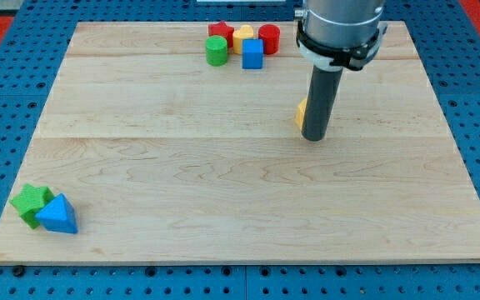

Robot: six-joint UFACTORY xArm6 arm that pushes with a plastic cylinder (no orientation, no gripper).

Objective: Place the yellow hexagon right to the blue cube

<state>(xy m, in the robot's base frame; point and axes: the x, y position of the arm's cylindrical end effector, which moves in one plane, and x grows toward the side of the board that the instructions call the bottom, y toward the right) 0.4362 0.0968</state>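
The blue cube (252, 54) stands near the view's top, in a cluster of blocks. A yellow block (301, 113), probably the yellow hexagon, is mostly hidden behind my rod; only its left edge shows. It lies right of and below the blue cube. My tip (313, 138) rests on the board just below and to the right of that yellow block, touching or almost touching it.
Around the blue cube are a green cylinder (216, 52), a red star (219, 31), a second yellow block (243, 36) and a red cylinder (269, 38). A green star (30, 202) and a blue triangle (57, 214) sit at the bottom left corner of the wooden board (182, 167).
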